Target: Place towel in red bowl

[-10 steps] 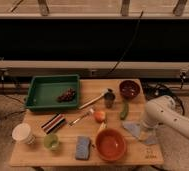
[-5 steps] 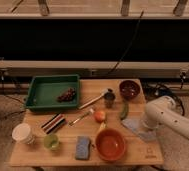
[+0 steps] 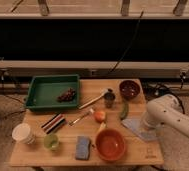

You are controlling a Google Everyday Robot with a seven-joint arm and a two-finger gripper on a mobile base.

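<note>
My gripper (image 3: 149,131) is at the towel (image 3: 132,125), by the tabletop's (image 3: 65,154) edge. I cannot tell whether it's clenched. Red bowl (image 3: 110,145) near.

The towel (image 3: 133,125), thin and pale grey-blue, is lying flat on the right side of the surface (image 3: 63,154), partly under my tool (image 3: 147,131). The red bowl (image 3: 110,145), wide and shallow, is sitting upright just near-left of it, not touching.

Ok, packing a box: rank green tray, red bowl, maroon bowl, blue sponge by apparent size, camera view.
1. green tray
2. red bowl
3. maroon bowl and blue sponge: too alike to rank
Pincer: at the towel.
</note>
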